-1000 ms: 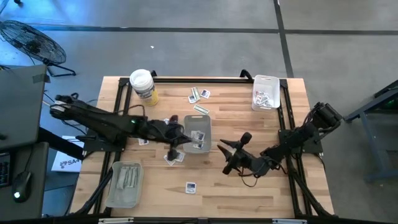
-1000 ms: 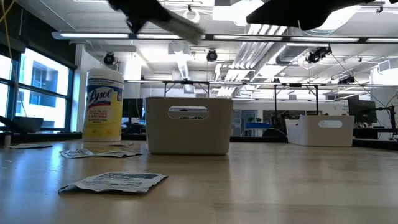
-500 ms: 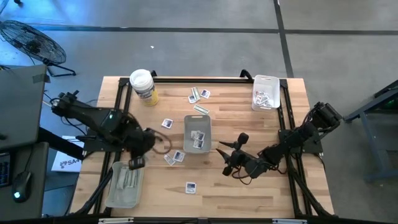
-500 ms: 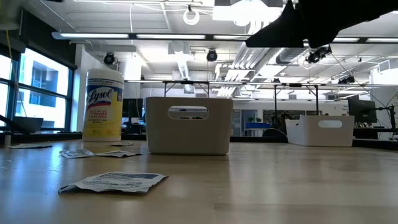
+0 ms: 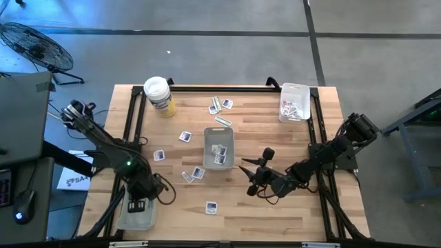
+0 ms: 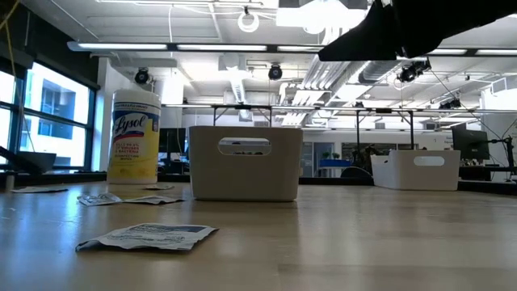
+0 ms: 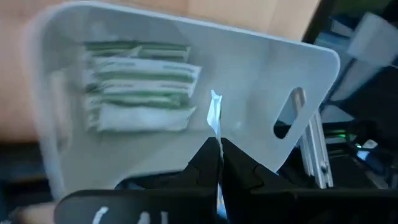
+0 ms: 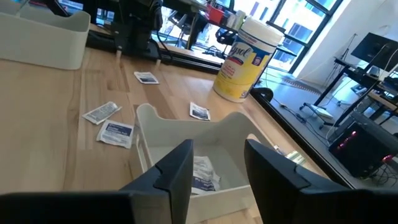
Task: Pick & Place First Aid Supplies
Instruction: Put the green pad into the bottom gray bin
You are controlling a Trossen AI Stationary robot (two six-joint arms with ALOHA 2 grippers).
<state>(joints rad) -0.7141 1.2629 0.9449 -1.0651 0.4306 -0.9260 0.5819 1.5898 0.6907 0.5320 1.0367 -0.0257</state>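
Note:
Small flat packets lie scattered on the wooden table (image 5: pixel 275 131): some near the middle tray (image 5: pixel 207 146), one (image 5: pixel 211 207) near the front edge, others (image 5: pixel 220 105) farther back. The middle tray holds a few packets (image 8: pixel 202 171). My left gripper (image 5: pixel 138 204) hangs over the near-left clear tray (image 7: pixel 261 81), shut on a thin packet (image 7: pixel 215 112); green-striped strips (image 7: pixel 140 87) lie on that tray's floor. My right gripper (image 8: pixel 217 165) stands open just right of the middle tray, pointing at it, with nothing between its fingers. My left gripper pinches the thin packet's near end (image 7: pixel 217 138) between its two fingertips. The fingers slant down from above. The packet sticks out past the tips, seen edge-on, and is clear of the tray floor below it.
A white-lidded tub with a yellow label (image 5: pixel 157 93) stands at the far left. Another clear tray (image 5: pixel 295 102) with small items sits at the far right corner. Black frame rails (image 5: pixel 134 124) run along the table's left and right sides.
My left gripper has swung from beside the middle tray toward the table's near-left corner, over the near-left tray. It has tipped from almost level toward pointing down and has stayed shut. My right gripper has kept its place.

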